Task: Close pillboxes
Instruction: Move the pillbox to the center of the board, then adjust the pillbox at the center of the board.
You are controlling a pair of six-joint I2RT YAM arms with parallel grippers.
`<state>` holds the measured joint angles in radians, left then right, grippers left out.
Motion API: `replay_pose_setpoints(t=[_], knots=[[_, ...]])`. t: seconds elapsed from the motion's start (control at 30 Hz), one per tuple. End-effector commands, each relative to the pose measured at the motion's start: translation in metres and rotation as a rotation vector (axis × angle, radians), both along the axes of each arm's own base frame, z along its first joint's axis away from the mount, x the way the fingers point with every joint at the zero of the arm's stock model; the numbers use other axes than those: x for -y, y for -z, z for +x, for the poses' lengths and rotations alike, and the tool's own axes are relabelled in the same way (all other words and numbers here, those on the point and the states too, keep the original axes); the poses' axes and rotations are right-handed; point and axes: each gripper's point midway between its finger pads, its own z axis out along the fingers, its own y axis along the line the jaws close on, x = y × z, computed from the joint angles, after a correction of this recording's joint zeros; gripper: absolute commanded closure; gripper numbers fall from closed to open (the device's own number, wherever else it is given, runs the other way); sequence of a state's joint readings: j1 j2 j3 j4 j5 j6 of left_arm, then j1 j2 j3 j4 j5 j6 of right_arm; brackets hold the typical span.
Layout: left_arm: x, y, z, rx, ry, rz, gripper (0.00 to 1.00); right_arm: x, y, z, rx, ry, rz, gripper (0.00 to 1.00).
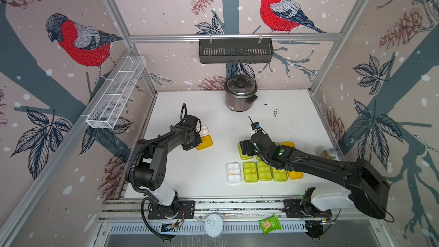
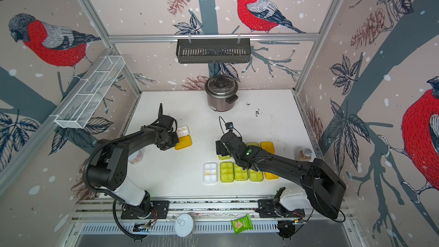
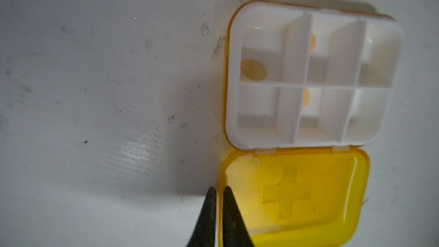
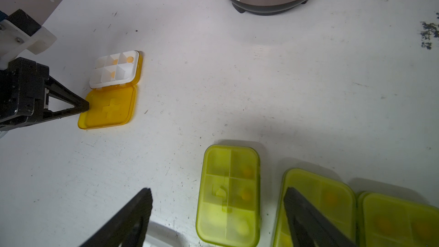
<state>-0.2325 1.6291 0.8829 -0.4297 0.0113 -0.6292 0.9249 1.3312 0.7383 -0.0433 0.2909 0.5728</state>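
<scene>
Covering some green pillboxes, right hand open; left hand closed at yellow lid edge, grip unclear.

Top views look down from high, near side; 2 close wrist views share the open pillbox.

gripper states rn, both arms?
Left gripper: shut, tips at the rim of the open yellow lid; pinching it or not, cannot tell.
Right gripper: open, empty, above a closed green pillbox.
</scene>
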Motion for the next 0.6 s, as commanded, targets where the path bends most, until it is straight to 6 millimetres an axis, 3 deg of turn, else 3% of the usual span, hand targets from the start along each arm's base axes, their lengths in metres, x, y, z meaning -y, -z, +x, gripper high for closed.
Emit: replay_pose_setpoints(t=[0.0, 0.27, 0.43, 0.57], knots=[[0.005, -0.001, 0.001, 0.016, 0.006, -0.029, 0.82, -0.004, -0.007, 0.003, 0.026, 0.002, 0.019, 0.12], [0.021, 0.0, -0.013, 0.023, 0.059, -0.108, 0.69, 0.001, -0.009, 0.003, 0.03, 0.022, 0.016, 0.11], [0.046, 0.002, -0.023, 0.032, 0.124, -0.176, 0.61, -0.001, -0.007, 0.004, 0.029, 0.021, 0.012, 0.11], [0.07, -0.001, -0.019, 0.053, 0.183, -0.204, 0.6, -0.001, -0.005, 0.005, 0.028, 0.024, 0.001, 0.11]])
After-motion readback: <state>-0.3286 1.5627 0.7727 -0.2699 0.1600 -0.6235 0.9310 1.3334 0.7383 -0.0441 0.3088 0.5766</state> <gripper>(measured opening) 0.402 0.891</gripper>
